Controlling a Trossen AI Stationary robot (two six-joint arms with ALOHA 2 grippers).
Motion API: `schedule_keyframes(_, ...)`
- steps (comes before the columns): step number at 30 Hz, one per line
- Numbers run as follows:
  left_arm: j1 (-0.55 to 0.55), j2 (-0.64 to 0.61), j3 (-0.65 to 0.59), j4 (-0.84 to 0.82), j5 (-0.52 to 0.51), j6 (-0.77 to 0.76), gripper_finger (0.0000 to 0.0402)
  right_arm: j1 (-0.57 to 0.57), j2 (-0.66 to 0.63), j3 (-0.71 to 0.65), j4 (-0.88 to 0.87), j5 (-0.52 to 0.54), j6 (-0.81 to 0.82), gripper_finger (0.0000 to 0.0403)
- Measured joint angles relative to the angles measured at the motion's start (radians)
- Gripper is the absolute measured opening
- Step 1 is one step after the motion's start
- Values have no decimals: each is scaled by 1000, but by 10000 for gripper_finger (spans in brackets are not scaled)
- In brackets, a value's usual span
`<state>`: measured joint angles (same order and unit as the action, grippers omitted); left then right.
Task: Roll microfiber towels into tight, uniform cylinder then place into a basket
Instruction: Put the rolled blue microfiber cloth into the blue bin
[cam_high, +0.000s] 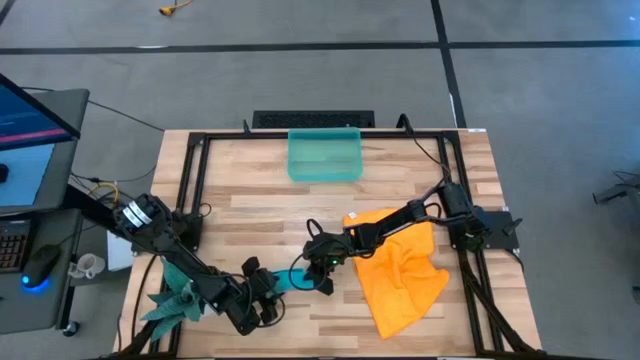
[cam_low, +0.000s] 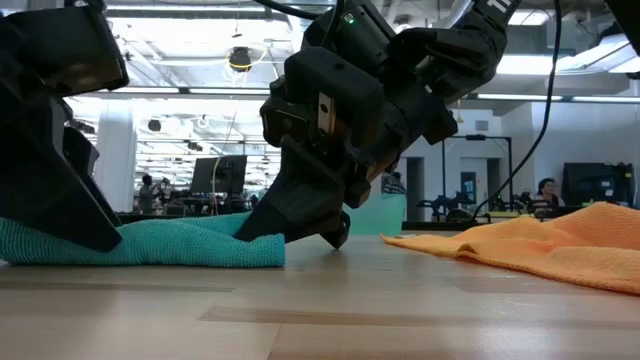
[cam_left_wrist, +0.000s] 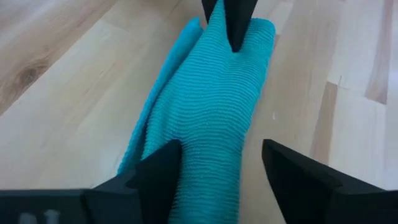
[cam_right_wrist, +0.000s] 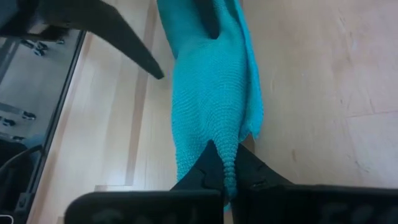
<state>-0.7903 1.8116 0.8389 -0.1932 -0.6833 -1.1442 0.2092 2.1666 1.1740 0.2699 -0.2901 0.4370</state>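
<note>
The teal-blue microfiber towel (cam_high: 290, 281) lies on the table as a long, narrow folded bundle between my two grippers. My right gripper (cam_right_wrist: 227, 163) is shut on its end toward the table's right. My left gripper (cam_left_wrist: 222, 144) is open at the other end, with one finger on each side of the bundle. The orange towel (cam_high: 402, 268) lies crumpled on the table at the right, partly under my right arm. The basket (cam_high: 325, 156) stands at the table's far middle. My right gripper pinches the tapered right end of the teal towel (cam_right_wrist: 231, 144) between its two fingers. The fingers slant down from the table's right and lie along the bundle. Past the pinch, the towel rests slack on the table. My left gripper: I cannot tell whether its fingers touch the towel.
A crumpled teal cloth lies near the table's left front corner, beside my left arm. Black frame rails (cam_high: 190, 190) run along the table's left, right and far edges. Bare wood shows between the towels and the basket.
</note>
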Motion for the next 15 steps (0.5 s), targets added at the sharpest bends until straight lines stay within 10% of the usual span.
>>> schedule_keyframes(15,32,-343,31,-531,-12,-150,240,0,0,-1,-4,3,-2,15)
